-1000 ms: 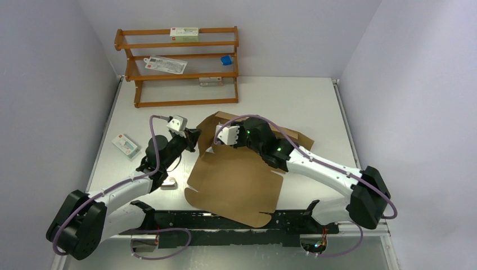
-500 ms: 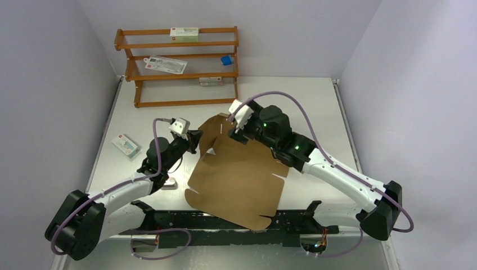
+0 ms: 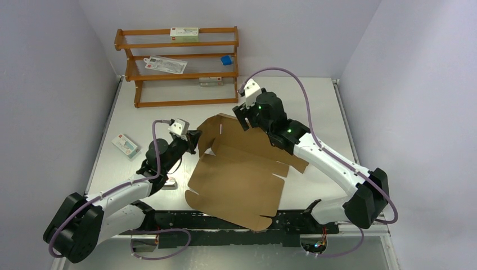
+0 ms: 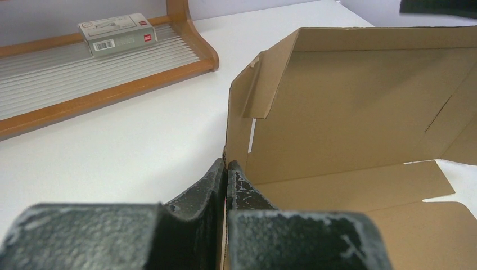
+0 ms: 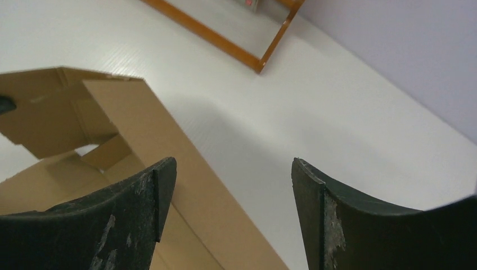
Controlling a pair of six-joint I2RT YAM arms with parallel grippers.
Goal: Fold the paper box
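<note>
Here, the paper box [image 3: 236,180] lies in the middle of the table [image 3: 315,101] as a partly folded sheet of brown cardboard. Its large flat panel spreads toward the arm bases, while the far panel and the left side flap stand raised. The left pincer [image 4: 226,169] is pressed together on the upright left flap, pinching the cardboard's edge well above the table at the box's far left corner. The right pincer [image 5: 230,169] is spread wide and holds nothing. It hangs over the left part of the raised back panel, with bare table showing between its fingers. Its left finger [image 5: 140,197] may be just clear of the panel's top edge, though the wrist view is too close to be sure. A wooden rack [image 3: 177,67] stands at the table's far left, and a small white carton [image 3: 125,144] lies on the table well to the left of the box.
</note>
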